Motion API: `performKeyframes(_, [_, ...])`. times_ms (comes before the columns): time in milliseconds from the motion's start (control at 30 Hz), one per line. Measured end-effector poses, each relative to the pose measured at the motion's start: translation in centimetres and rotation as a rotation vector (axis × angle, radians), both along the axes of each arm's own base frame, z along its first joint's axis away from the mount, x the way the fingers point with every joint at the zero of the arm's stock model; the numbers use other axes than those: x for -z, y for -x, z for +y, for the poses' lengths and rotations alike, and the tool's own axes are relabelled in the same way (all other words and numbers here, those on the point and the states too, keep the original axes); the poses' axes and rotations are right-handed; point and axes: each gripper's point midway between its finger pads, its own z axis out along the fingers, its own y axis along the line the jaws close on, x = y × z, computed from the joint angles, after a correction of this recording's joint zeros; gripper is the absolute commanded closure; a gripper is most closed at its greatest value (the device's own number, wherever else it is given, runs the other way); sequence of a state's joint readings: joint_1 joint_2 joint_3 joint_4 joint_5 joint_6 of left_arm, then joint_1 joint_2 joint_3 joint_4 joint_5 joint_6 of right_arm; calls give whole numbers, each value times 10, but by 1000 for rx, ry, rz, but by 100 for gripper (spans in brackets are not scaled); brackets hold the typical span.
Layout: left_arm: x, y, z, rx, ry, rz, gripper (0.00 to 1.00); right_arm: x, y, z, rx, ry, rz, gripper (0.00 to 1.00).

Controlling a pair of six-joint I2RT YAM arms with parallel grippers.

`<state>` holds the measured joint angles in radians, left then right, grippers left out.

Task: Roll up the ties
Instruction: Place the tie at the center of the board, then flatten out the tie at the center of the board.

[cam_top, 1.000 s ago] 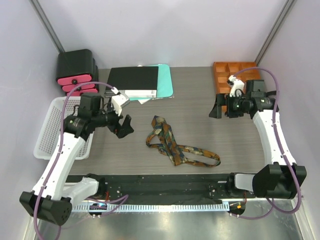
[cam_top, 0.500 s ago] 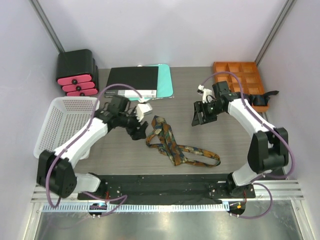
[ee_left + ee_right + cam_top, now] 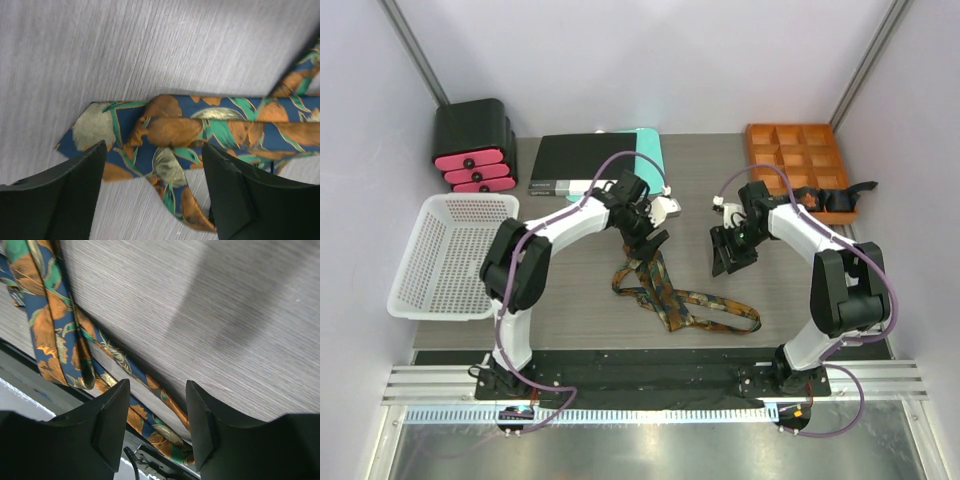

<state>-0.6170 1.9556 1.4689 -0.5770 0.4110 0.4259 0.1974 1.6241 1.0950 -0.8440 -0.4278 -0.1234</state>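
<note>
Tie (image 3: 653,272) lies on table (image 3: 570,300) between basket (image 3: 440,203) and tray (image 3: 753,130).

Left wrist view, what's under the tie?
The grey table lies under the tie. Where the tie crosses itself, its upper band hides the lower band and the table beneath.

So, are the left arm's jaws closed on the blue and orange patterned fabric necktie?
No, in the left wrist view the jaws of the left arm stand open above the blue and orange patterned necktie.

White mesh basket (image 3: 445,255) at left, black-and-pink drawer unit (image 3: 472,145) behind it, black notebook (image 3: 575,158), orange compartment tray (image 3: 790,146) far right.
</note>
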Motion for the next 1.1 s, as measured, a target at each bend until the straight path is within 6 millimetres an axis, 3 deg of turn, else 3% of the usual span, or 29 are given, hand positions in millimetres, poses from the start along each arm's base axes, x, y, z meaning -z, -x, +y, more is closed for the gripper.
performKeyframes(133, [17,-1,-1,-28,-36,32,62,11,11,1,-22,20,34,52])
performKeyframes(233, [20,1,1,-33,-53,50,79,19,18,3,-40,36,57,56])
performKeyframes(333, [14,-2,1,-37,-56,52,93,26,20,5,-52,43,77,61])
performKeyframes(433, [6,-7,4,-72,-45,53,100,34,22,6,-61,52,107,65])
performKeyframes(567, [-20,-15,35,-197,-6,38,100,37,23,7,-65,55,119,68])
performKeyframes(733, [-89,-28,121,-467,58,-134,100,32,16,10,-64,47,98,71])
performKeyframes(867, [-120,-17,176,-636,0,-302,100,22,3,16,-66,21,62,71])
performKeyframes(967, [-117,-9,193,-697,-58,-341,100,13,-7,25,-69,-16,32,69])
performKeyframes(1033, [-105,1,208,-734,-123,-336,94,7,-13,32,-71,-45,9,67])
performKeyframes(1100, [-91,10,218,-750,-180,-306,99,-1,-20,42,-74,-78,-15,65])
